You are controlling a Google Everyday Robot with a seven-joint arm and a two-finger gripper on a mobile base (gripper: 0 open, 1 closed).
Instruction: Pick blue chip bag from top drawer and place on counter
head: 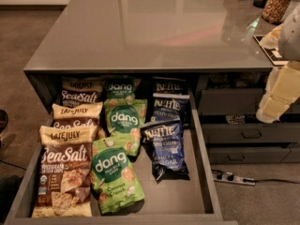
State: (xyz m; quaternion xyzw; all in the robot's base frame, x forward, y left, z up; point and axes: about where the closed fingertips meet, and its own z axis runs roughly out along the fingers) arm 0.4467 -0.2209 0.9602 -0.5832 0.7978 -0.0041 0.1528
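The top drawer stands pulled out beneath the counter's front edge. Its right wall runs just beside the blue column. A strip of bare drawer floor lies in front of and to the right of the nearest bag.

The gripper, cream-coloured, hangs at the right border by the counter's edge, in front of the lower drawer fronts and well apart from every bag. Whether it is spread or closed cannot be told.

The blue chip bag lies foremost in the right column, partly overlapping a second blue bag. A third blue bag sits behind, under the counter's lip. Green Dang bags fill the middle column and Late July bags the left. The nearest green bag lies just beside the blue one.

A jar stands at the counter's far right. A power strip lies on the floor.
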